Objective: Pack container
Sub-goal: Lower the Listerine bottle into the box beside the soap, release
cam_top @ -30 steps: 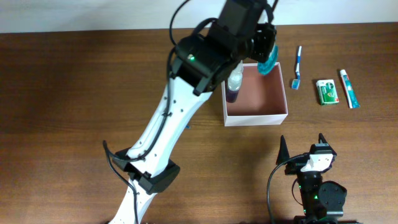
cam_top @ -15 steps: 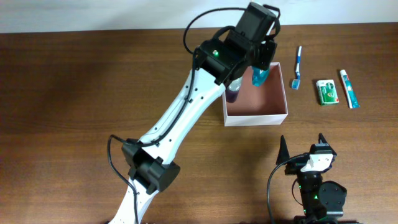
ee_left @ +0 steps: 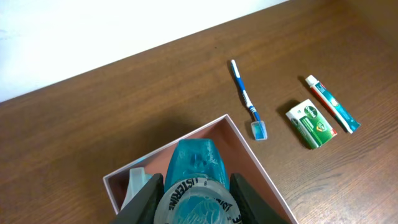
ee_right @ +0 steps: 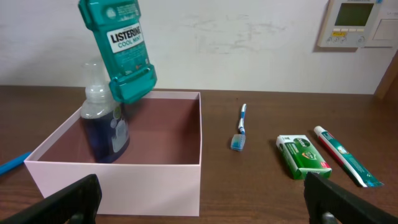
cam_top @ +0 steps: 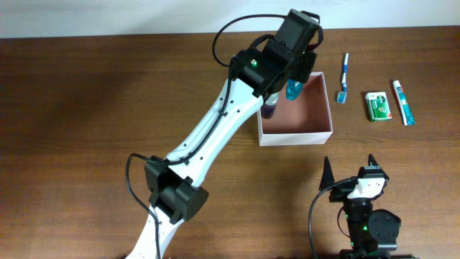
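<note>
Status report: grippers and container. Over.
Left gripper shut on mouthwash bottle, hanging above container. Right gripper open, parked. Pump bottle upright inside, close by.

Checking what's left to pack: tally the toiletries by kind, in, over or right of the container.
Mouthwash bottle: 1, in the left gripper
Clear bottle of dark liquid: 1, in the container
Toothbrush: 1
Toothpaste tube: 1
Green packet: 1
Total: 5
</note>
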Robot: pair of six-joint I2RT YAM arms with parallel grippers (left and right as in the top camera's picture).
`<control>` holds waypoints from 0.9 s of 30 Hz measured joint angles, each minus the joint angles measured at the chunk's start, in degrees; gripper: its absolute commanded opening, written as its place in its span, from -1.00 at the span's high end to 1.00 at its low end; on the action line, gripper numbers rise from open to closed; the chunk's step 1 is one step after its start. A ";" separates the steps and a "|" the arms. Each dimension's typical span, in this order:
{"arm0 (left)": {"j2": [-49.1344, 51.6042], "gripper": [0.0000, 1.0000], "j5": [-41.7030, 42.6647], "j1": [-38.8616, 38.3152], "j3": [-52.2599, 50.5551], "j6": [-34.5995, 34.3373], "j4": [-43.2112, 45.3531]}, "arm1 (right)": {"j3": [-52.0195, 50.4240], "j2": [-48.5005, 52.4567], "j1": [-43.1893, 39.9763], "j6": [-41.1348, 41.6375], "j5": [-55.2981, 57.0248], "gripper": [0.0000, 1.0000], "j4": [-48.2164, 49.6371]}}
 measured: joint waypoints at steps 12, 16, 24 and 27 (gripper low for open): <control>4.85 0.44 -0.57 -0.02 -0.11 0.02 0.26 | 0.00 0.00 0.00 -0.04 0.00 -0.98 -0.02; 5.16 0.44 -1.51 -0.02 -0.11 0.02 0.26 | 0.00 0.00 0.00 -0.04 0.00 -0.98 -0.02; 7.52 0.43 -1.97 -0.02 -0.11 0.02 0.26 | 0.00 0.00 0.00 -0.02 0.00 -0.98 0.00; 8.07 0.44 -2.03 -0.02 -0.11 0.00 0.26 | 0.00 0.00 0.00 -0.02 0.00 -0.98 -0.02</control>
